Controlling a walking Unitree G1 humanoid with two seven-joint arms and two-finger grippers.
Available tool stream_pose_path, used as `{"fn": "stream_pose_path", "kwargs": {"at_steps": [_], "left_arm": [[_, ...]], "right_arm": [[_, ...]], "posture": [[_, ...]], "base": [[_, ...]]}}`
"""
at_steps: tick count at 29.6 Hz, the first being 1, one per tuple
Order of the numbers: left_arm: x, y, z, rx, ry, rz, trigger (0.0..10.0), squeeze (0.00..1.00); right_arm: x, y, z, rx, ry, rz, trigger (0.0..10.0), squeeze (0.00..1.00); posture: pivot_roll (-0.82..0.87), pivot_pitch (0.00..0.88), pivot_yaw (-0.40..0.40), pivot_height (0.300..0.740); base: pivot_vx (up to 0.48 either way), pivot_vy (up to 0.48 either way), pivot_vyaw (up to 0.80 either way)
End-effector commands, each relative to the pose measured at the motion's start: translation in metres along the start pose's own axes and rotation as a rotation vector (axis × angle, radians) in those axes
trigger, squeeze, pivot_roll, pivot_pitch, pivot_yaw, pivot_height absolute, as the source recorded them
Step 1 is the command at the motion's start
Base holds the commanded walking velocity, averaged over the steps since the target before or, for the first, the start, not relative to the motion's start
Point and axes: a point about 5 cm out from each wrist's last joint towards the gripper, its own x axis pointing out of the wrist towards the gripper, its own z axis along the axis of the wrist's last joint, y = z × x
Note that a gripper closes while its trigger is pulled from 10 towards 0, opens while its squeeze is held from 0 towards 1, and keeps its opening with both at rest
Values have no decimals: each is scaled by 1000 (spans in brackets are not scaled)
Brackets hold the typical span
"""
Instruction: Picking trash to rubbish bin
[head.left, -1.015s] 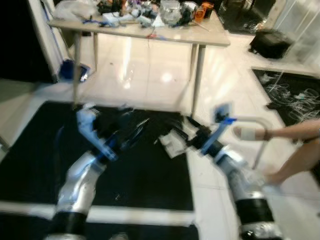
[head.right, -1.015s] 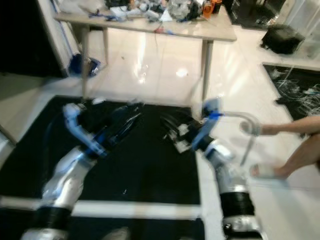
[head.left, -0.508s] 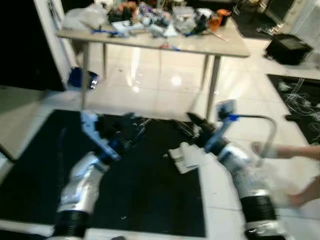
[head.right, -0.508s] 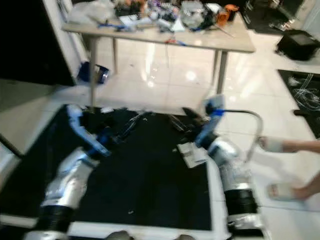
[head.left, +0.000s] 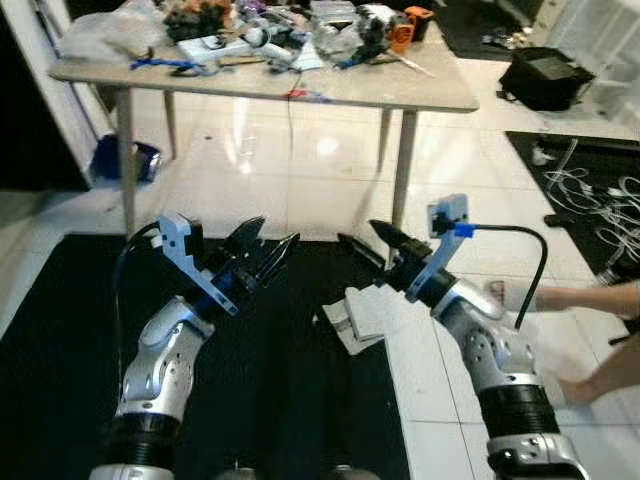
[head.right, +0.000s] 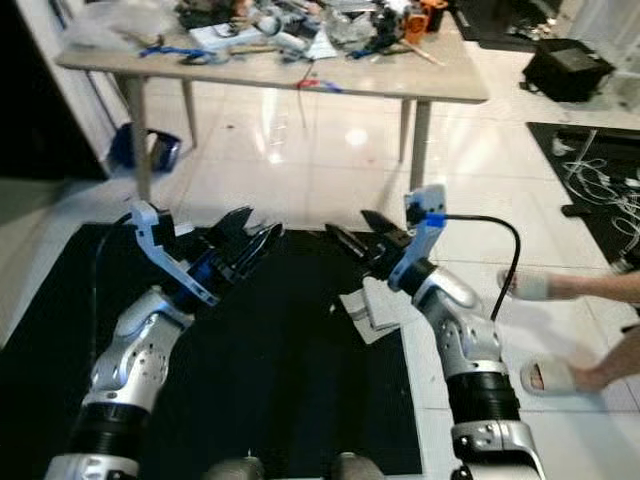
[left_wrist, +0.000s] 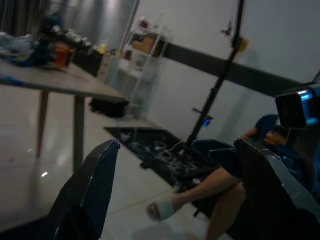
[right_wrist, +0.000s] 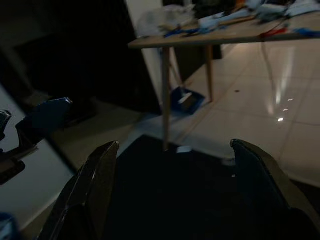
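- both arms raised fwd over the black mat (head.left: 300, 400), prob staged for a reach, nothing gripped yet.
- left hand (head.left: 262, 255) wide open & empty, hovering above the mat.
- right hand (head.left: 368, 243) also spread open & empty, just past the trash.
- trash = crumpled white paper (head.left: 358, 317) on the mat's edge by the white tile, below the right hand, not touched.
- person's foot (head.right: 520, 288) off to the right.
- far: cluttered tabletop (head.left: 440, 95); can't spot a bin.

Bare black mat (head.left: 290, 380) lies open around the crumpled paper (head.left: 358, 318); table legs (head.left: 401, 180) stand beyond.
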Motion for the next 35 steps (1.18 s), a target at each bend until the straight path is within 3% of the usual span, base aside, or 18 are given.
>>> {"fn": "stream_pose_path", "kwargs": {"at_steps": [1,35], "left_arm": [[-1,1,0,3,7,4,10000,0],[-1,1,-2,4,14,-1,10000,0]], "right_arm": [[1,2,-3,11,6,6,10000,0],[1,2,-4,11,9,9,10000,0]], "posture": [[24,0,-34,740],[22,0,-37,740]], "base": [[401,0,0],[400,0,0]]}}
